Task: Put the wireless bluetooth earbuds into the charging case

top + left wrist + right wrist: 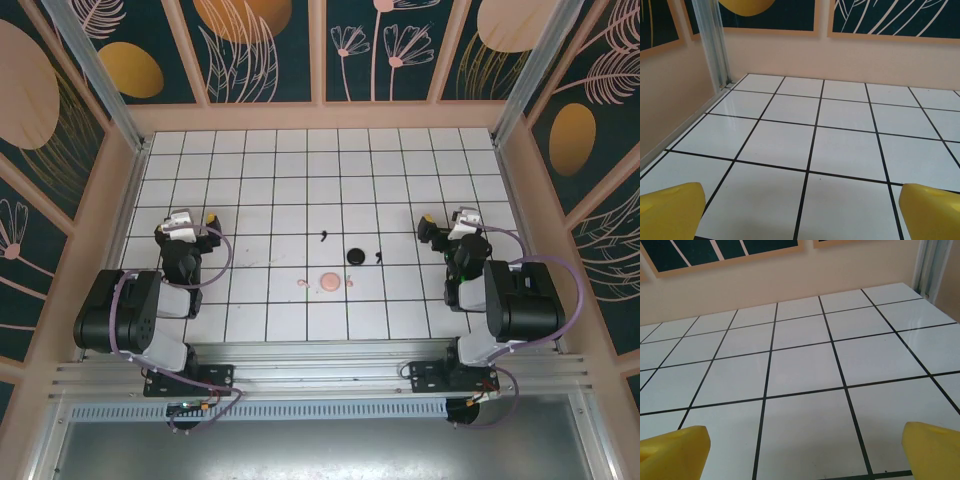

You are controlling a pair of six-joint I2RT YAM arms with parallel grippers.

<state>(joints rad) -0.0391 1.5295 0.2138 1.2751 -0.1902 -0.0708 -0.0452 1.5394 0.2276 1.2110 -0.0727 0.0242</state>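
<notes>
**Tabletop** [260, 170]: white, ruled into square tiles by black lines, with pale walls on three sides and dark leaf-patterned panels above them.

**Black case** [355, 256]: small round disc near the middle of the tabletop, between the two arms. Too small to tell whether it is open or closed.

**Pink case** [329, 283]: round disc, nearer the arms than the black case and slightly to its left. The two are near each other but apart.

**Black earbud** [323, 237]: tiny curved piece lying loose on the tiles, beyond and left of the black case.

**Second black earbud** [379, 256]: loose on the tiles just right of the black case, not touching it.

**Pink earbud** [305, 284]: faint pale curl just left of the pink case.

**Second pink earbud** [349, 281]: faint pale speck just right of the pink case. Contact with the case cannot be told.

**Left tool** [188, 216]: at the left side of the tabletop, well apart from the cases. Yellow fingers [670, 212] sit at the two lower corners of the left wrist view. Jaws wide, bare tiles between them, nothing held.

**Right tool** [450, 217]: at the right side, well apart from the cases. Yellow fingers [672, 452] are spread the same way in the right wrist view. Jaws wide, nothing held.
</notes>
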